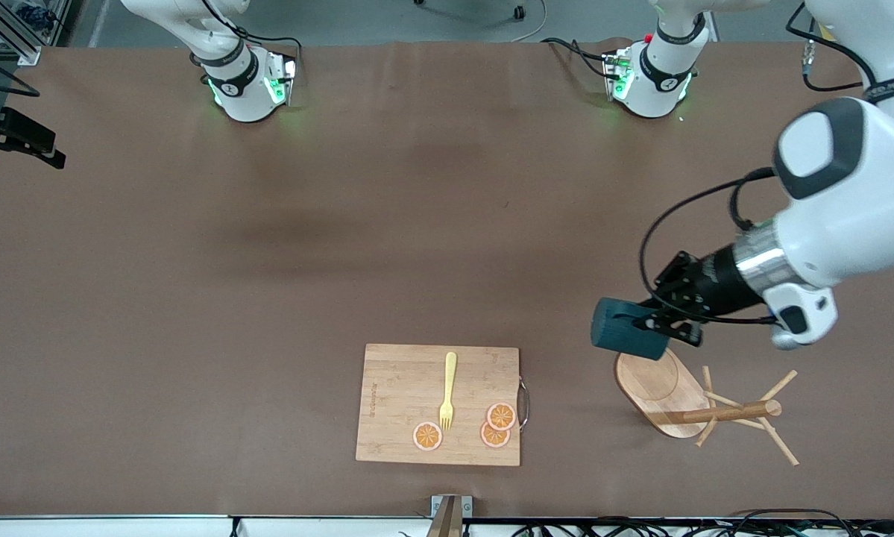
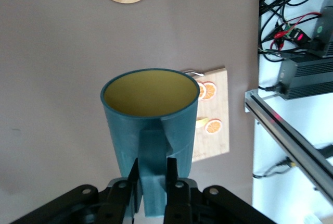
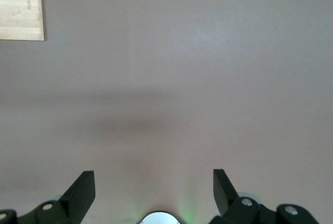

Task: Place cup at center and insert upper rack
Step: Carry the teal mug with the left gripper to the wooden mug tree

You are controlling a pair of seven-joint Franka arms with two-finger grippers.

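Brown table (image 1: 268, 298) spans the whole front view. Left arm reaches in from its end of the table; the left gripper (image 1: 659, 322) is up in the air with its jaws clamped tight on the handle of the cup (image 1: 629, 337), which hangs tilted, high over the table. Left wrist view shows what the front view cannot: the cup's yellow-ochre inside, rim facing toward the camera, and both fingers (image 2: 132, 182) pinching the handle from either side. The right gripper (image 3: 153, 187) shows at the left edge of the front view; its own wrist view shows it, jaws spread wide with nothing between them, over bare table with a corner of the cutting board (image 1: 439, 404) in sight; that arm waits. The cutting board lies near the front camera at mid-table, metal handle on its edge toward the left arm's end; a line of printed lettering runs along one short edge, too small to read. The upper rack (image 1: 704, 406) stands upright on the table toward the left arm's end, post pointing up, base flat on the tabletop. On the board: a yellow fork (image 1: 448, 391) and three orange slices (image 1: 494, 426).
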